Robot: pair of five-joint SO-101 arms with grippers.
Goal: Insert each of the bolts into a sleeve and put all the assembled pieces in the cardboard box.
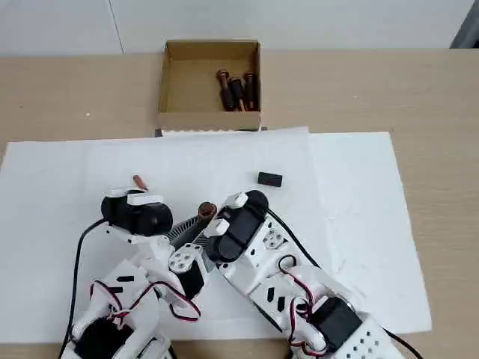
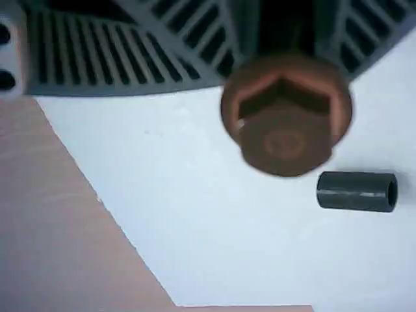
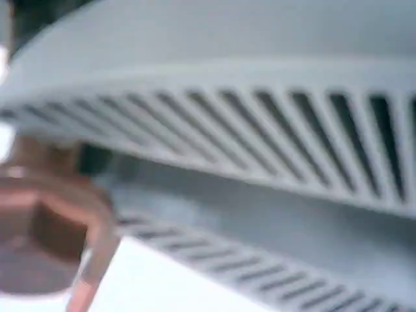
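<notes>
Your left end effector (image 1: 196, 218) is pinching a bolt (image 2: 286, 117). In the left wrist view the copper hexagonal head faces the camera, just under the dark gap between the grey ribbed fingers (image 2: 130, 52). From above, that bolt sits over the near middle of the white sheet (image 1: 60, 187), right between your two arms.

Your right end effector (image 1: 215, 226) is close against the same bolt from the other side. In its wrist view the copper head shows at the edge of the picture, beside ribbed grey surfaces. You cannot tell from these pictures whether it is spread or pressed together, or whether it touches the bolt.

A black sleeve (image 1: 270, 179) lies on its side on the sheet, just beyond the right arm and apart from both end effectors. You can see it in the left wrist view too, past the bolt head, with its open end turned sideways. A loose bolt (image 1: 140, 182) lies on the sheet just beyond the left arm's black motor housing, well apart from the sleeve.

The cardboard box (image 1: 174, 82) stands open on the bench (image 1: 419, 90) at the far edge of the sheet. Three assembled pieces (image 1: 236, 91) lie side by side in it, towards its right wall, each a copper bolt inside a dark sleeve.
</notes>
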